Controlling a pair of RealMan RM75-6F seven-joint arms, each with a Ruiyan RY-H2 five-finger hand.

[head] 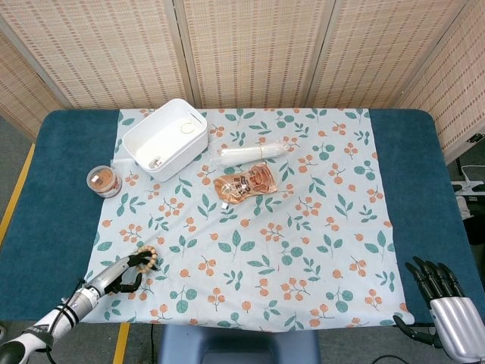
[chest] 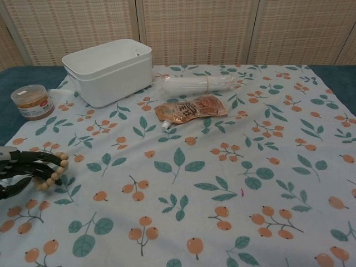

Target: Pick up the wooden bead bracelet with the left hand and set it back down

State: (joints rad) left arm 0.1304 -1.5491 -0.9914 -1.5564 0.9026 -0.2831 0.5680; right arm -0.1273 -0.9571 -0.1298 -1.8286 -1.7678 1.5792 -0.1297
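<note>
The wooden bead bracelet (head: 148, 258) (chest: 52, 172) is a small ring of pale round beads, low over the floral cloth (head: 303, 227) near its front left corner. It hangs looped around the fingertips of my dark left hand (head: 121, 274) (chest: 21, 169), which reaches in from the left with its fingers stretched toward the table's middle. I cannot tell whether the beads touch the cloth. My right hand (head: 442, 302) hangs past the table's front right corner with its fingers spread and nothing in it. The chest view does not show it.
A white tub (head: 165, 139) (chest: 108, 69) stands at the back left, with a small lidded jar (head: 104, 181) (chest: 32, 101) to its left on the blue table (head: 61, 167). An orange pouch (head: 247, 184) (chest: 189, 108) and a clear plastic packet (head: 254, 152) (chest: 192, 84) lie mid-table.
</note>
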